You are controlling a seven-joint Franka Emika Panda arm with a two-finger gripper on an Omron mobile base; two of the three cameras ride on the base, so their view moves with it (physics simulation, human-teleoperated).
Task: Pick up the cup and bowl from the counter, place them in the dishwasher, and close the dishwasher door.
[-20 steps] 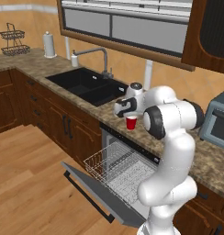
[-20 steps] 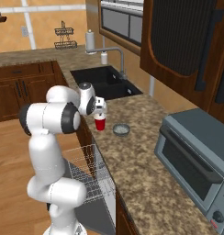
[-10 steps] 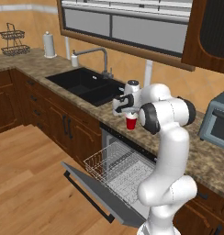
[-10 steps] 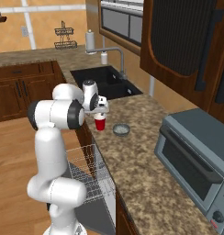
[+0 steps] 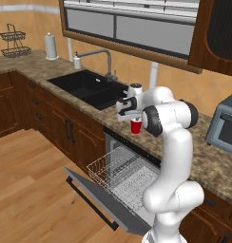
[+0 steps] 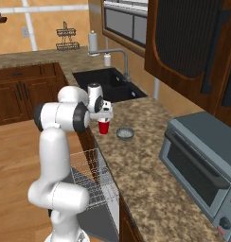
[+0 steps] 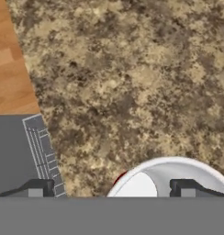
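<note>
Red cup [image 7: 166, 176], bottom cut off by the view's edge, sits under the right finger of the wide-spread hand [image 7: 111, 189].

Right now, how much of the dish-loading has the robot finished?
Nothing is loaded yet. The dishwasher door hangs open, rack pulled out. The open gripper hovers just above the cup, not gripping it. The cup and the bowl are still on the counter; the door closes last.

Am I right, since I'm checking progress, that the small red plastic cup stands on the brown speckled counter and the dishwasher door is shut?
Not quite: the dark grey dishwasher door hangs open, as the left base view shows. The small red plastic cup does stand on the brown speckled counter.
</note>
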